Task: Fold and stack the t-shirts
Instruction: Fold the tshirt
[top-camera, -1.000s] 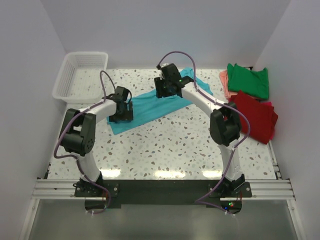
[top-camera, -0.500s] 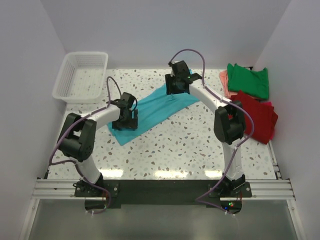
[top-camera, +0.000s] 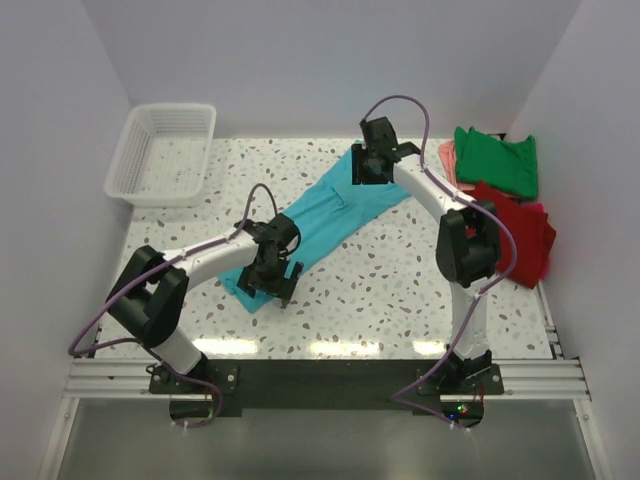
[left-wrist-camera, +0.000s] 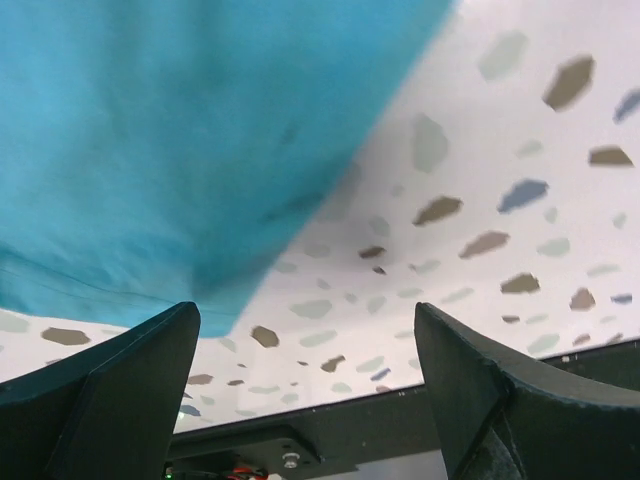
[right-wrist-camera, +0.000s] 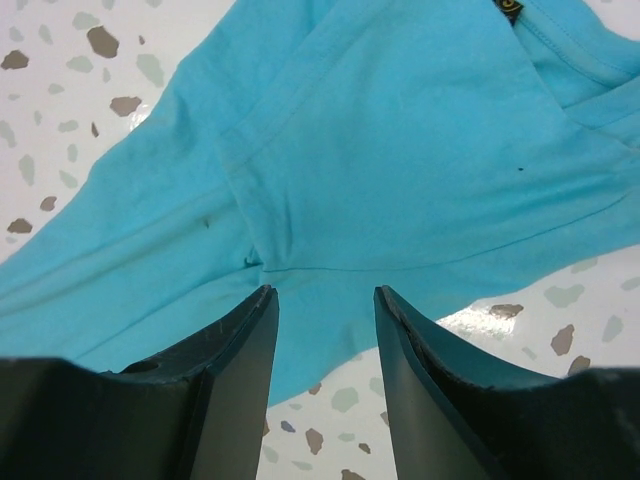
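A turquoise t-shirt (top-camera: 325, 215) lies stretched out in a diagonal band across the table's middle. My left gripper (top-camera: 268, 272) hovers over its near-left end. In the left wrist view that gripper (left-wrist-camera: 305, 320) stands wide open, with the shirt's edge (left-wrist-camera: 150, 130) beyond it and bare table between the fingers. My right gripper (top-camera: 370, 168) is at the shirt's far-right end. In the right wrist view it (right-wrist-camera: 325, 295) is open just above the flat cloth (right-wrist-camera: 400, 150), with nothing pinched. Green (top-camera: 497, 160), red (top-camera: 515, 230) and salmon-pink (top-camera: 450, 165) t-shirts lie piled at the right.
A white lattice basket (top-camera: 160, 150) stands at the far left corner. White walls close in on the left, back and right. The speckled tabletop (top-camera: 380, 290) lies bare in front of the turquoise shirt.
The left gripper slid toward the near edge past the shirt's end and its jaws widened. The right gripper moved right, and the shirt now lies at a steeper diagonal.
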